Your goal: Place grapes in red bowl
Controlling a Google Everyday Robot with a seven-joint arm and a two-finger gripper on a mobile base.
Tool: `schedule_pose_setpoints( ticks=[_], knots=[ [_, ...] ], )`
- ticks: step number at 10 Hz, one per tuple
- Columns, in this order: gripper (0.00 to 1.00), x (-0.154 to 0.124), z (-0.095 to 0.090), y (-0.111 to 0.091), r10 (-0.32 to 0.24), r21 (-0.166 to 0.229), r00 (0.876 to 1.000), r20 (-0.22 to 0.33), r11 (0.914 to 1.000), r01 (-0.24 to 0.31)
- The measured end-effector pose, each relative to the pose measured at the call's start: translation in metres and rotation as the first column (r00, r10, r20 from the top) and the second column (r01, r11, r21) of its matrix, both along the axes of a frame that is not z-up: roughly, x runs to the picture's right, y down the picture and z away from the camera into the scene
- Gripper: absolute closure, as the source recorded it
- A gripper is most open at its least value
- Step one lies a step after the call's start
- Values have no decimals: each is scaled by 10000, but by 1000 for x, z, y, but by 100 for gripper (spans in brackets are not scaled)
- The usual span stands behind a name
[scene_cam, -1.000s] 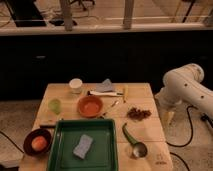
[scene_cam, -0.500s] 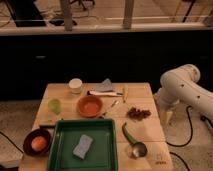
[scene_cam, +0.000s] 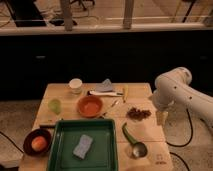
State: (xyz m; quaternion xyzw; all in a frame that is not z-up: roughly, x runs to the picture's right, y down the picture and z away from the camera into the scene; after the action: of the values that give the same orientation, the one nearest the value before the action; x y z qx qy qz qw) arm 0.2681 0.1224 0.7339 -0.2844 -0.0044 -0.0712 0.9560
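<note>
Reference landmark: the grapes (scene_cam: 138,113). They lie on the wooden table (scene_cam: 142,132) as a low bunch, its long axis running roughly left-right in the camera view.

Gripper (scene_cam: 162,117): it hangs just to the right of the grapes, at about the same depth on the table, apart from them and over the table's right edge. Whether it is spread or pressed together cannot be told. It holds nothing visible.

Arm (scene_cam: 175,85): it enters from the right, rises to a bend above and right of the grapes, then turns down so the wrist points at the table.

Red bowl (scene_cam: 90,106): it stands well to the left of the grapes, slightly farther back (the side opposite the gripper).

Judgement: the approach requires a short leftward shift onto the grapes, with the carry continuing leftward.
</note>
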Motion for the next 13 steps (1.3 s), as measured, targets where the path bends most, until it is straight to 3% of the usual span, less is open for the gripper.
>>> schedule_pose_setpoints(
  ticks=[4,13],
  knots=[
    [20,-8,20,6,-482,35,9983,322,9988,481],
    [20,-12,57,13,-968,135,9915,864,9953,960]
  ],
)
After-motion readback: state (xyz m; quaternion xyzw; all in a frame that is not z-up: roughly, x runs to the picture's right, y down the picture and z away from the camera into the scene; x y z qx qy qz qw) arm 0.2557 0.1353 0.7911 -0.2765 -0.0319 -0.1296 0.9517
